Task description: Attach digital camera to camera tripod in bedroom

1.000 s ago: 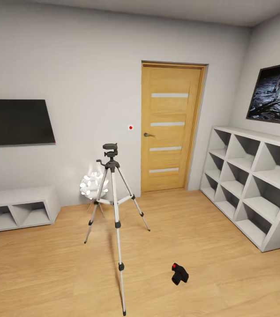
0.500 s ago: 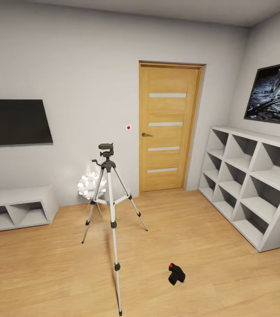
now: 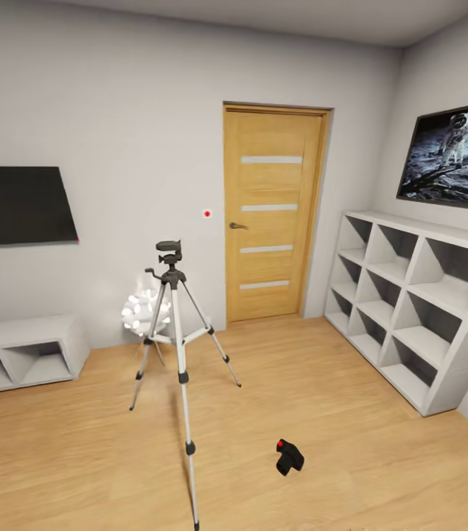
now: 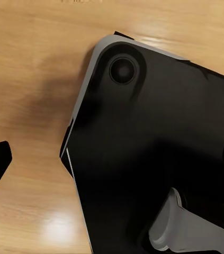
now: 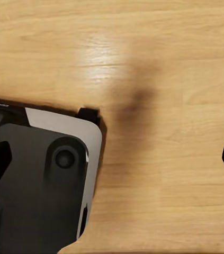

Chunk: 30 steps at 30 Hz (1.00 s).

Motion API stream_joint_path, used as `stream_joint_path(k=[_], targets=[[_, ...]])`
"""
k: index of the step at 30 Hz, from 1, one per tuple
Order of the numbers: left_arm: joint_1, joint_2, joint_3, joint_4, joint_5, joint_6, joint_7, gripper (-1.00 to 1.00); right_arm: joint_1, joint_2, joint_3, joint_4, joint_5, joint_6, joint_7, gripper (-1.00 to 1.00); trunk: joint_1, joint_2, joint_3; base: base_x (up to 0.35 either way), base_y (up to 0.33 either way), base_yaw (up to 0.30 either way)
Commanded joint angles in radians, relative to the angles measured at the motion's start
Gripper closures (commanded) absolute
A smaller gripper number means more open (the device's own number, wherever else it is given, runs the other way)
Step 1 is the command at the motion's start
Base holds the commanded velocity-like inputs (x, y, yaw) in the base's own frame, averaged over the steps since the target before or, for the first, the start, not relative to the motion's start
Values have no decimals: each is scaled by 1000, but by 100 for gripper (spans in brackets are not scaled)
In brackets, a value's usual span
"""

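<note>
Everything in the head view has slid leftward over the last second, door, shelving and tripod together, so it is the robot's view that has swung, not the things. Standing on the light wood floor (image 3: 381, 472), the camera tripod (image 3: 175, 346) has its black head bare, with a white ball lamp (image 3: 141, 311) just behind it by the wall. Nearer the robot, the digital camera (image 3: 288, 456) lies on the floor apart from the tripod's near leg, red dot up. Both wrist views look down on floor and the robot's dark base (image 4: 159, 159); only dark finger tips show at the edges, so I cannot tell how either end effector is set. Judging by this, the approach is in hand; next the robot must close on the camera and reach low to grasp it.
</note>
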Motion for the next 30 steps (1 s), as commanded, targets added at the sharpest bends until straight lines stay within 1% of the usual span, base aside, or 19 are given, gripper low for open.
stream_joint_path(k=[1, 20, 30], targets=[[0, 0, 1, 0, 2, -3, 1, -100, -1, 0, 7, 2, -8, 2, 4, -100, 0, -1, 0, 0, 0, -238], [0, 1, 1, 0, 2, -2, 1, -100, 2, 1, 7, 2, -10, 9, 5, -100, 0, -1, 0, 0, 0, -285], [0, 1, 1, 0, 4, -2, 1, -100, 6, 1, 7, 2, -60, 6, 5, -100, 0, -1, 0, 0, 0, -297]])
